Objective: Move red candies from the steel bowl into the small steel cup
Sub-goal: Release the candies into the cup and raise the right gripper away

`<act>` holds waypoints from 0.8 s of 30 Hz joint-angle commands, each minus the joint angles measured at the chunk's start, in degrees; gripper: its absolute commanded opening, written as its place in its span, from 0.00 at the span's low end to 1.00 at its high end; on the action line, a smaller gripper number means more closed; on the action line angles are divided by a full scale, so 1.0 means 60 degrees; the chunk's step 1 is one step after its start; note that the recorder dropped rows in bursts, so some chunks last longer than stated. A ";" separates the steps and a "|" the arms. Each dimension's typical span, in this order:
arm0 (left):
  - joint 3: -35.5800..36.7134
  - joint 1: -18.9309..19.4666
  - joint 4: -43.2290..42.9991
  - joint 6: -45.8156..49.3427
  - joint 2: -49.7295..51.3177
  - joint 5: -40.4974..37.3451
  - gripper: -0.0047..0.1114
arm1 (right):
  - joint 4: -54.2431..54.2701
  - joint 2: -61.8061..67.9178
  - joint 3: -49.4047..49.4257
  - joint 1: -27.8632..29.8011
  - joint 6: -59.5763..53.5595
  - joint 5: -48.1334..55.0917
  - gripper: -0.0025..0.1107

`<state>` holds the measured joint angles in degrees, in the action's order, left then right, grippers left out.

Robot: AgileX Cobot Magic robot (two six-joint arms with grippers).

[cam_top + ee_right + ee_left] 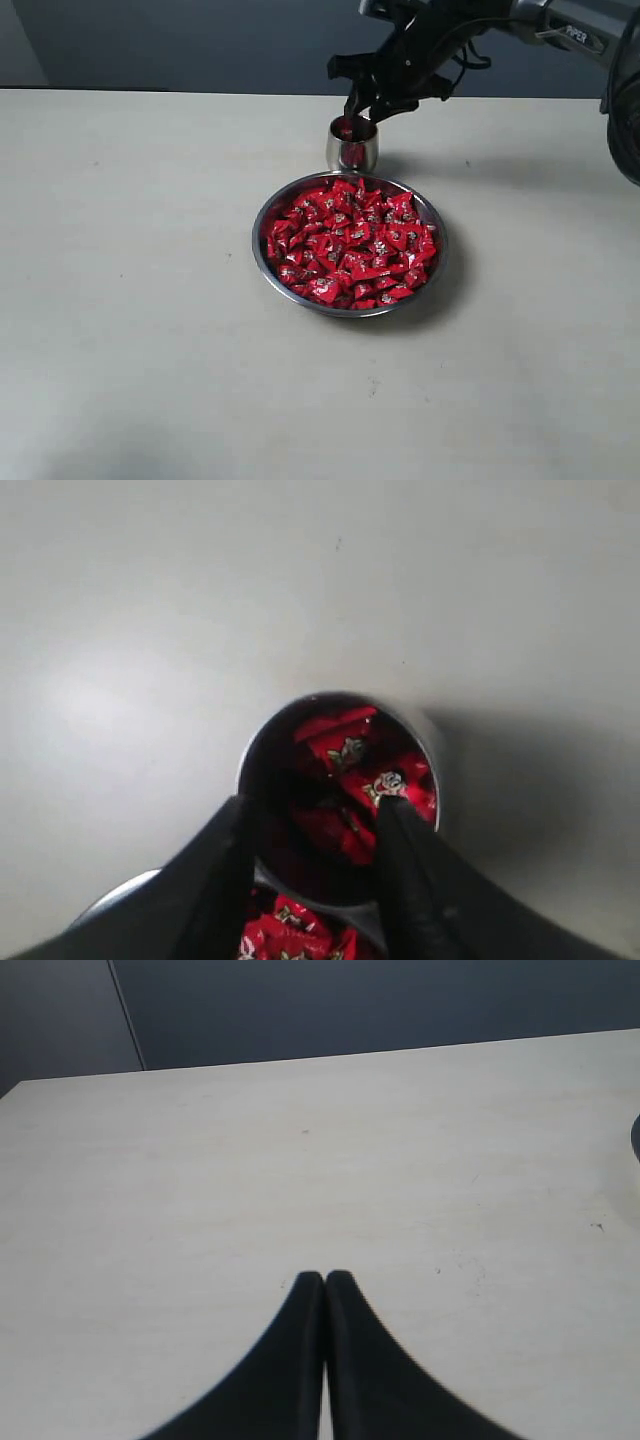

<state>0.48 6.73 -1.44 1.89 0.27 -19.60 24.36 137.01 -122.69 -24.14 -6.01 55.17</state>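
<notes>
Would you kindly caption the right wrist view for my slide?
Open right claw poised over the small cup, which holds several red candies.

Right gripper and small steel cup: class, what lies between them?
Nothing: in the right wrist view the right gripper, jaws open, hangs at the mouth of the small steel cup, red candies inside.

Glossy red candies (pale centre marks) — silver steel bowl and cup.

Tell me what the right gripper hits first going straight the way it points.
Probably the red candies inside the small steel cup: the open right gripper points into its mouth. A fingertip might catch the rim first; depth is unclear.
</notes>
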 commanded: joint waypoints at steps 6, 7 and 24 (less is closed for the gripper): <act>-0.0079 0.0020 -0.0019 -0.0034 -0.0046 0.0100 0.04 | 0.0025 -0.0916 -0.0179 0.0053 -0.0004 0.0371 0.11; -0.0079 0.0020 -0.0019 -0.0034 -0.0046 0.0100 0.04 | 0.0025 -0.0959 -0.0179 0.0053 -0.0004 0.0468 0.09; -0.0079 0.0020 -0.0019 -0.0034 -0.0046 0.0100 0.04 | -0.0087 -0.1762 -0.0179 -0.0820 -0.0389 0.0440 0.01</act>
<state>0.48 6.73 -1.44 1.89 0.27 -19.60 24.24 127.25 -123.35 -27.99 -7.53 58.30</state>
